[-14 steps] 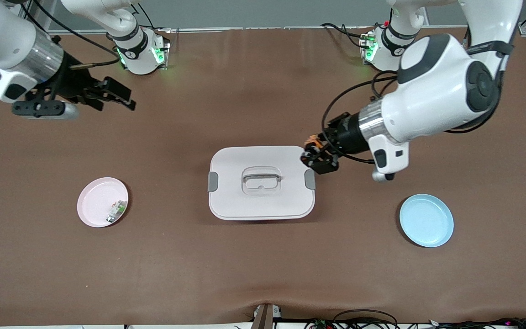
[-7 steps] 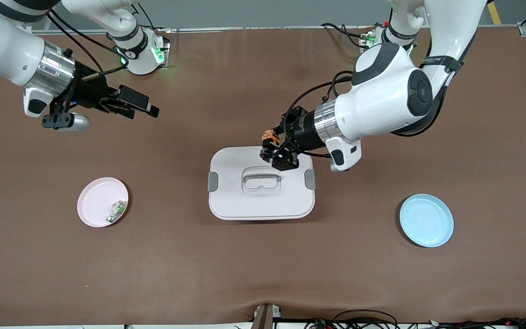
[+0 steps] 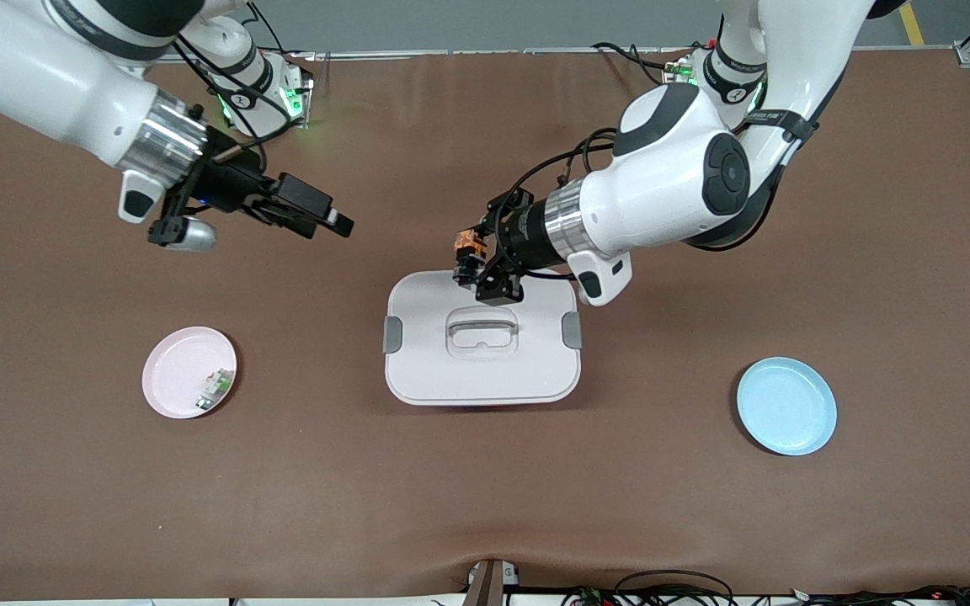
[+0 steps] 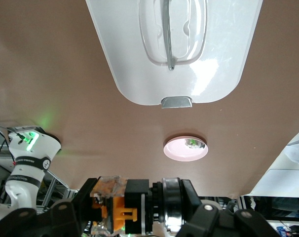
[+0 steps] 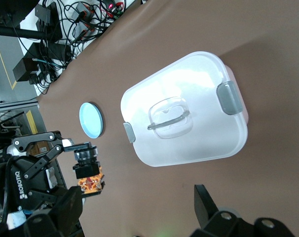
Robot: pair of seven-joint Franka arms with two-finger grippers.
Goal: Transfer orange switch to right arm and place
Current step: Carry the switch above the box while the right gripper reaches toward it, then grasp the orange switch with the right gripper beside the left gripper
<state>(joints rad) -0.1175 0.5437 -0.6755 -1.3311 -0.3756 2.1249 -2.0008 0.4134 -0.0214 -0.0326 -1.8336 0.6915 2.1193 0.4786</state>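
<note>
The orange switch (image 3: 467,243), a small black part with an orange end, is held in my left gripper (image 3: 470,259), which is shut on it over the edge of the white lidded box (image 3: 418,370) that lies farther from the front camera. The left wrist view shows the switch (image 4: 115,210) clamped in the left gripper (image 4: 133,217). My right gripper (image 3: 335,220) is open and empty in the air, over the table toward the right arm's end, with its fingers pointing at the switch. In the right wrist view the switch (image 5: 90,177) shows ahead of the open right gripper (image 5: 137,217).
A pink plate (image 3: 173,362) with a small white-and-green component (image 3: 215,388) lies toward the right arm's end. A blue plate (image 3: 786,406) lies toward the left arm's end. The box has a clear handle (image 3: 482,326) and grey latches.
My left gripper has carried the switch from beside the box's latch to over the box's farther edge, toward the right arm. My right gripper has moved in toward the middle.
</note>
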